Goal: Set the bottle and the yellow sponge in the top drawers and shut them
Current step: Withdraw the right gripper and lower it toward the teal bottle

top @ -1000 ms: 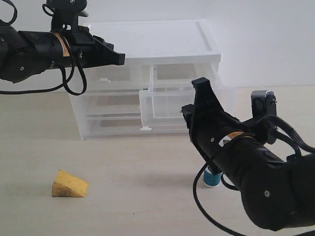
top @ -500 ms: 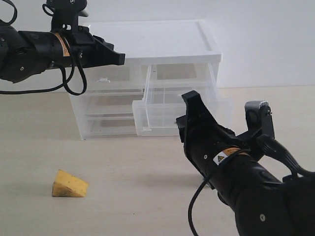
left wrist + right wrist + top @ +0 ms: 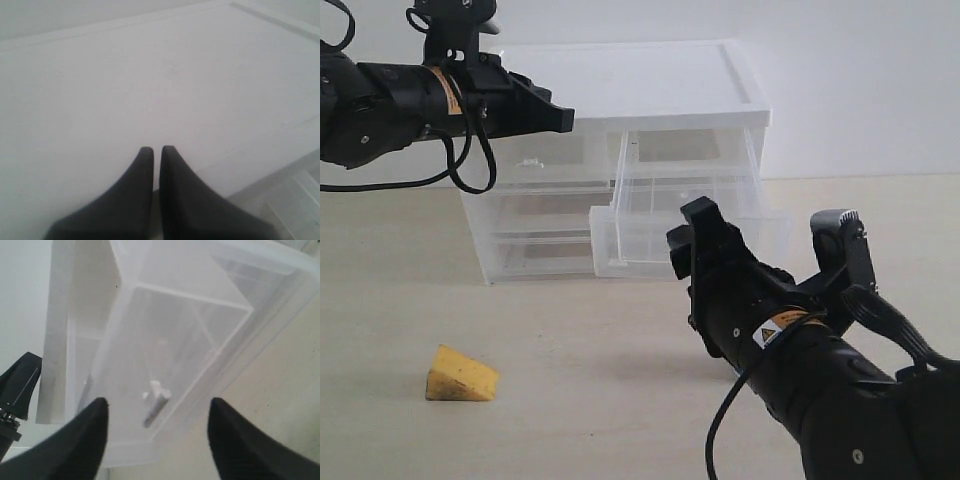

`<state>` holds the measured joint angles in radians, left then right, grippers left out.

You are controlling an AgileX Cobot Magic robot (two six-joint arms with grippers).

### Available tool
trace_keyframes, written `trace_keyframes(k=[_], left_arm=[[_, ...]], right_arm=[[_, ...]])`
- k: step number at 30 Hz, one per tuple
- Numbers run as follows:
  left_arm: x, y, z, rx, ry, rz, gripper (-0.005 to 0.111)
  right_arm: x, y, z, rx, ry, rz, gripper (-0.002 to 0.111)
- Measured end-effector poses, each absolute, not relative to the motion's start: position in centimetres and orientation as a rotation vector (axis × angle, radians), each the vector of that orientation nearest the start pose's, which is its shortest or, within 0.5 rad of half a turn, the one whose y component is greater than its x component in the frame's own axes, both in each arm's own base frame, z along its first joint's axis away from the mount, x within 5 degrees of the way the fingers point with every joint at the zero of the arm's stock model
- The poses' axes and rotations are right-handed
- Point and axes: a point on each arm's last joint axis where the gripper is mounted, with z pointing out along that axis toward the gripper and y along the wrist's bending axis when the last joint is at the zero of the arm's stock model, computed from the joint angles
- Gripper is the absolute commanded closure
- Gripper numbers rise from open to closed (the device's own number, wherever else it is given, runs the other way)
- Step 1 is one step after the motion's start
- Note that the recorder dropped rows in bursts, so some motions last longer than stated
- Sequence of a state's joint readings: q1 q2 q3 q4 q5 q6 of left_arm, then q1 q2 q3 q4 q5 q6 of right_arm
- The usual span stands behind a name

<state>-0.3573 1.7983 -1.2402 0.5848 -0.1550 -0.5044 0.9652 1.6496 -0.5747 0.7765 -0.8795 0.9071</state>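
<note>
The yellow sponge (image 3: pixel 462 375) lies on the table at the front left, far from both grippers. The bottle is hidden, with my right arm filling the spot where it stood. The right top drawer (image 3: pixel 645 215) stands pulled out of the cabinet (image 3: pixel 630 85); the left top drawer (image 3: pixel 535 160) is closed. My right gripper (image 3: pixel 690 230) hangs open just in front of the pulled-out drawer (image 3: pixel 180 340), its white tab handle (image 3: pixel 155 389) between and beyond the fingers, nothing held. My left gripper (image 3: pixel 563 118) is shut and empty over the cabinet's white top (image 3: pixel 150 75).
Two full-width drawers (image 3: pixel 545 250) below the top ones are closed. The cabinet stands at the back of a pale wooden table (image 3: pixel 580 340), against a white wall. My right arm's bulk (image 3: pixel 820 380) covers the front right of the table.
The right top drawer has come further out of the cabinet. My right gripper has dropped and drawn back from it, and the arm now hides the bottle. The left arm has not moved.
</note>
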Motion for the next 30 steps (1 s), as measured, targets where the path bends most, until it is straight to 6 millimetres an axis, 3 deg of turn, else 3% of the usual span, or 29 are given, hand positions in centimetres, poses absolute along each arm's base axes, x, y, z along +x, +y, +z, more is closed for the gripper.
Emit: trace_keyframes(k=[6,15,20,22,25,26,27,30], left_arm=[[39.1,-15.4,26.5,0.468,1.862,-0.272,0.103],[39.1,-15.4,26.5,0.468,1.864,-0.271,0.103],[39.1,-15.4,26.5,0.466,1.87,-0.265,0.103],[39.1,-15.3,26.4,0.466,1.873,-0.263,0.103],[39.1,-15.3,26.4,0.465,1.875,-0.261,0.103],[39.1,-15.3,26.4,0.465,1.875,-0.261,0.103],[39.1,-15.3,26.4,0.465,1.878,-0.259,0.103],[39.1,-15.3,26.4,0.465,1.883,-0.253,0.103]], right_arm=[[20.2,21.6,17.6,0.79,1.897,1.113,0.033],[19.0,22.7,16.6,0.375,2.128,0.998,0.033],[18.1,23.5,16.4,0.043,2.201,0.963,0.036],[17.3,24.0,17.2,-0.222,2.166,0.967,0.056],[16.3,24.0,18.7,-0.478,2.096,0.956,0.083],[16.0,23.9,19.2,-0.55,2.075,0.939,0.104],[15.4,23.3,20.2,-0.698,2.04,0.872,0.108],[14.7,22.2,21.4,-0.848,2.012,0.744,0.108]])
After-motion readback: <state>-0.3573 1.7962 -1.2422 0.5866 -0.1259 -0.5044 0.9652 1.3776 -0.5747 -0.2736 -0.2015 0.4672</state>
